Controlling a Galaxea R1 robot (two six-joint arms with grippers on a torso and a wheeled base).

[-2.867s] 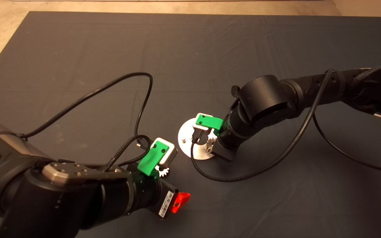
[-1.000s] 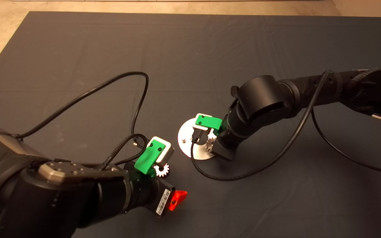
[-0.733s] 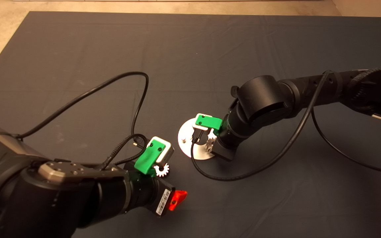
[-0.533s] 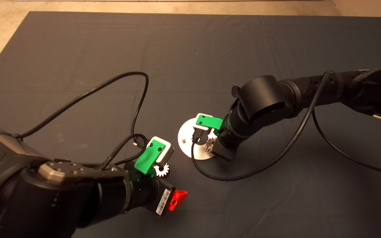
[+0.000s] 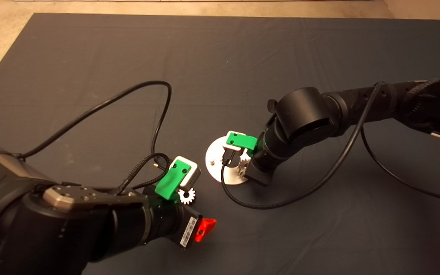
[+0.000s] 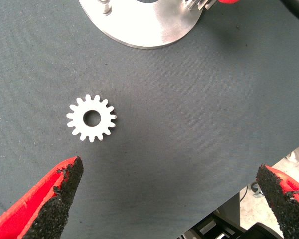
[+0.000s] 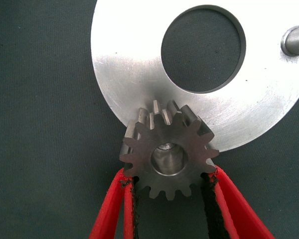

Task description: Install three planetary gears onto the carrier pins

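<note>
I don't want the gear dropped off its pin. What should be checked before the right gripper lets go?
1. Right gripper shut on gear: ok.
2. Pin visible through the gear's bore, lined up: ok.
3. Gear fully seated flat on the disc: cannot tell.
4. Free pin uncovered for a later gear: ok.
5. Left gripper open above the loose gear on the mat: ok.

Brushed shiny metal disc (image 7: 139, 74), matt metal gear (image 7: 167, 155), woven cloth mat (image 6: 189, 124), gritty black pads (image 6: 65, 191)
</note>
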